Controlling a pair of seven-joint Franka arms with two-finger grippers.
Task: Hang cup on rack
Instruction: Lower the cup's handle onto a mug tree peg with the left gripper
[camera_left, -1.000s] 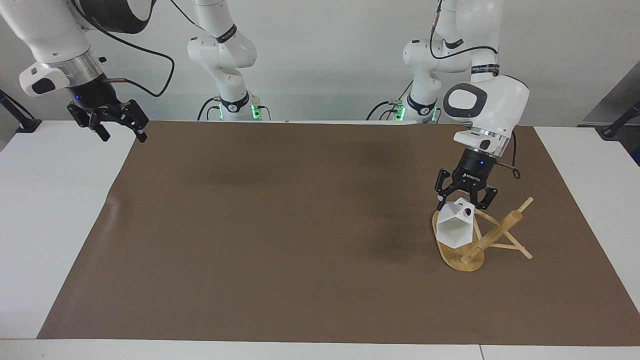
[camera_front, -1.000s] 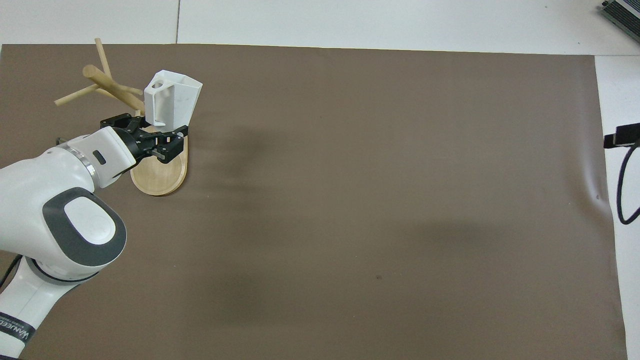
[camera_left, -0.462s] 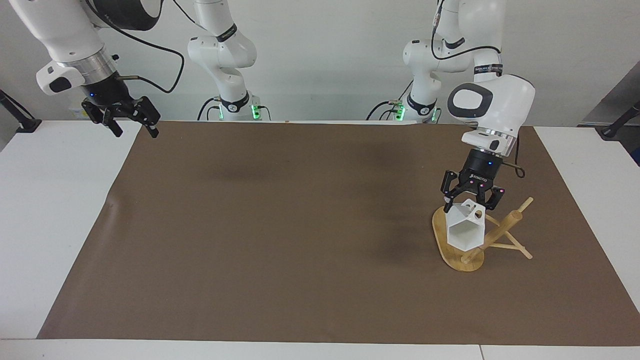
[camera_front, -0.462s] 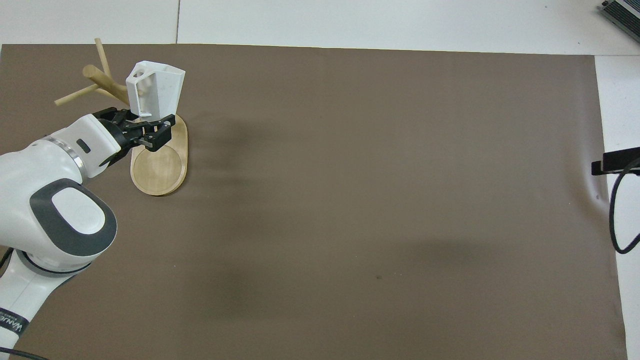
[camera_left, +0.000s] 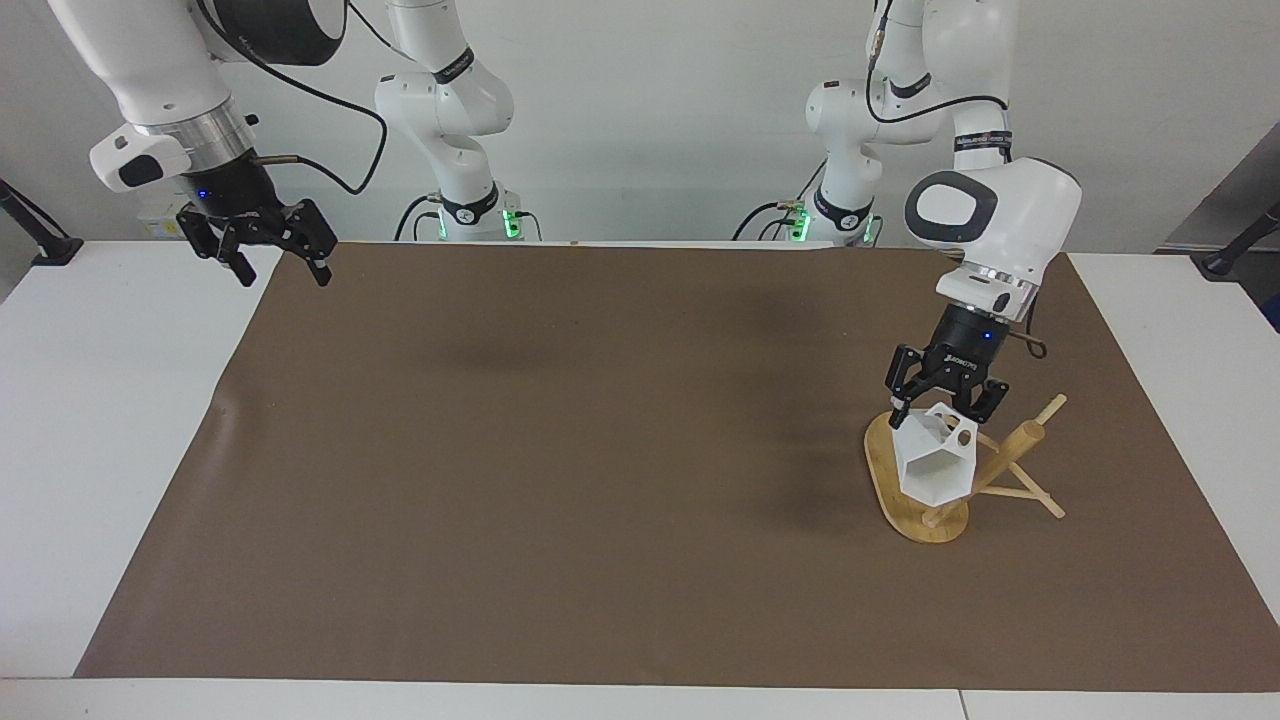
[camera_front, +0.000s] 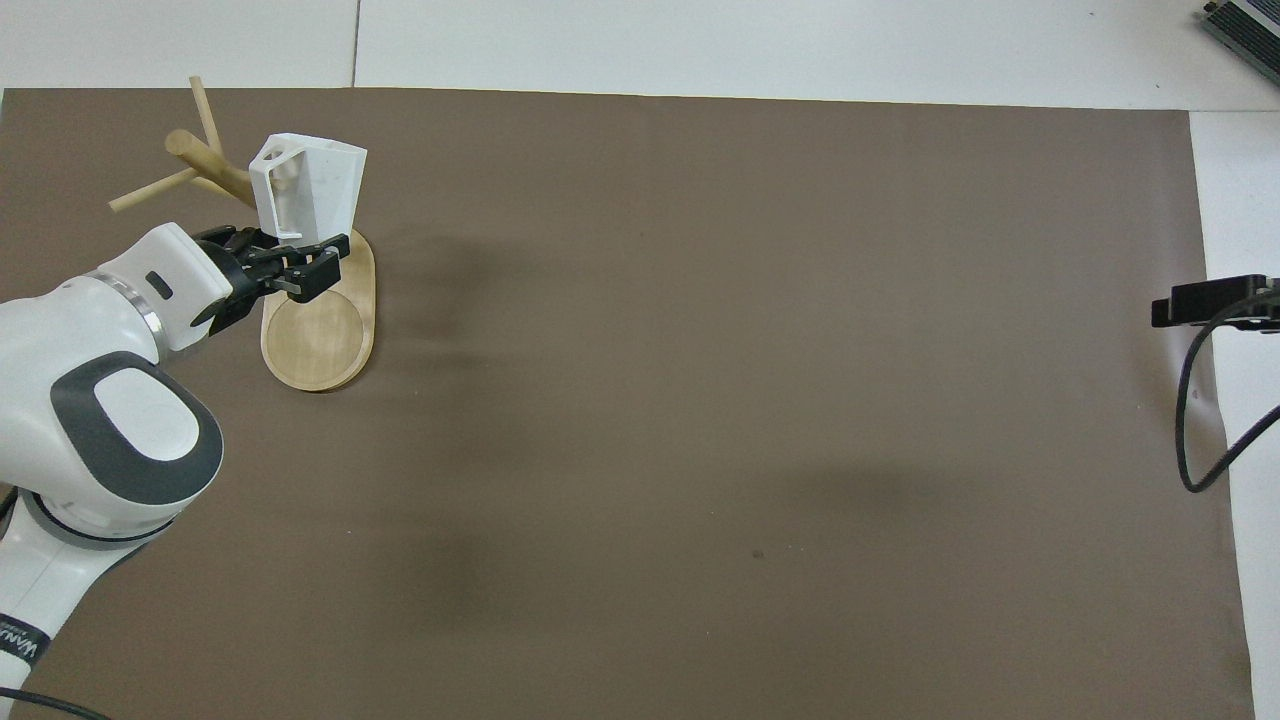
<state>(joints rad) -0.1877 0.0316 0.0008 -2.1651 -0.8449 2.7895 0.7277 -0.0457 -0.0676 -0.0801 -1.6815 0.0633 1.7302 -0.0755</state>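
The cup (camera_left: 935, 462) hangs in the air just under the left gripper (camera_left: 943, 408), which is held wide around its body; the white faceted body slopes down and away from the fingertips, its hexagonal mouth turned toward the facing camera and the round hole in the handle showing just beside the grip. From above, the cup (camera_front: 308, 187) sits directly ahead of the left gripper (camera_front: 290, 268), over the end of the rack's oval base where the post rises. The rack (camera_left: 915, 500) stands below and beside the fingers at the left arm's end of the table, its thick post (camera_left: 1005, 460) leaning away from the cup and thin pegs sticking out around it. The cup covers the foot of the post and at least one peg in both views, so whether a peg has entered the handle's hole, or merely lies close to it, cannot be made out. The left fingertips themselves are partly masked by the handle. The brown mat (camera_left: 560, 450) lies under everything. The right gripper (camera_left: 270, 258) waits in the air over the mat's side edge at the right arm's end, holding nothing, fingers spread apart; in the overhead view only a dark piece of it (camera_front: 1215, 300) shows at the frame's edge.
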